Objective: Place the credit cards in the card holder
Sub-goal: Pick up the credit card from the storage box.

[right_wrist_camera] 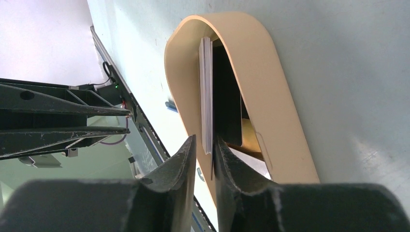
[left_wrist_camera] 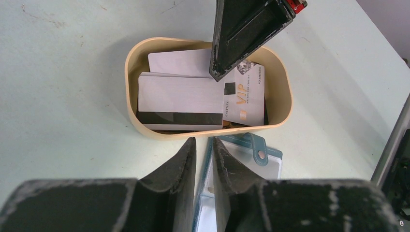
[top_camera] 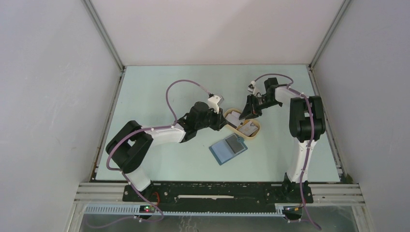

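Right gripper [right_wrist_camera: 205, 141] is sitting tip-down in the beige tray [left_wrist_camera: 131, 77] mid-frame, jaws straddling a card edge among the credit cards [left_wrist_camera: 180, 99] there, clamp unclear; left gripper [left_wrist_camera: 204, 141] is hovering just left, barely open, empty; card holder [top_camera: 229, 148] is lying just below the tray.

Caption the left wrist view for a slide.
Credit cards piled in a beige tray, right end effector over them, card holder beside it.

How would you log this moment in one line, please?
left gripper: narrowly open, empty | right gripper: at whitish card in beige oval tray, grip unclear | teal-blue folding wallet: open on table
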`<state>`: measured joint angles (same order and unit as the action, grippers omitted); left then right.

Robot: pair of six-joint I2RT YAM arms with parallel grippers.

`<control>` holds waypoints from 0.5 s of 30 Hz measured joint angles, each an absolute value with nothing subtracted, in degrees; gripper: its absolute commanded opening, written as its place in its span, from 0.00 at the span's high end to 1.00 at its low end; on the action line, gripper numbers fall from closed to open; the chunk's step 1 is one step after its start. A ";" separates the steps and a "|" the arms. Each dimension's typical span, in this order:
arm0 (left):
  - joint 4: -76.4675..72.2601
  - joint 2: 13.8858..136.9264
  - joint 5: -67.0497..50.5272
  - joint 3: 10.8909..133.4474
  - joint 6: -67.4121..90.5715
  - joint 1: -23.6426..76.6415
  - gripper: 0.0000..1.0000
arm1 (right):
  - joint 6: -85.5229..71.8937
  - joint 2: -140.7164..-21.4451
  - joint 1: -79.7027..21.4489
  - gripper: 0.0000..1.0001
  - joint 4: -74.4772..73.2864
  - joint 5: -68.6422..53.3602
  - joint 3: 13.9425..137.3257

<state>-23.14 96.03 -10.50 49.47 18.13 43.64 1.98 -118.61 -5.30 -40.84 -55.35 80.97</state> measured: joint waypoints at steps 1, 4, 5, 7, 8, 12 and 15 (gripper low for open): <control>-23.09 96.03 -10.50 49.47 18.13 43.64 0.77 | 1.87 -118.61 -5.23 0.76 -40.82 -55.33 80.95; -22.94 96.03 -10.50 49.47 18.11 43.64 0.77 | 1.65 -118.56 -5.10 0.79 -40.66 -54.87 80.95; -22.94 96.03 -10.50 49.47 18.11 43.64 0.77 | 1.54 -118.50 -5.08 0.80 -40.51 -54.63 80.95; -22.94 96.03 -10.50 49.47 18.11 43.64 0.77 | 1.28 -118.24 -4.99 0.84 -40.32 -54.26 80.93; -22.94 96.03 -10.52 49.47 18.11 43.64 0.77 | 1.17 -118.02 -4.93 0.85 -40.23 -54.11 80.90; -22.94 96.03 -10.50 49.47 18.06 43.64 0.77 | 0.91 -116.86 -4.60 0.93 -39.81 -53.98 80.82; -22.96 96.03 -10.50 49.47 18.06 43.64 0.77 | 0.89 -116.38 -4.36 0.99 -39.57 -53.67 80.79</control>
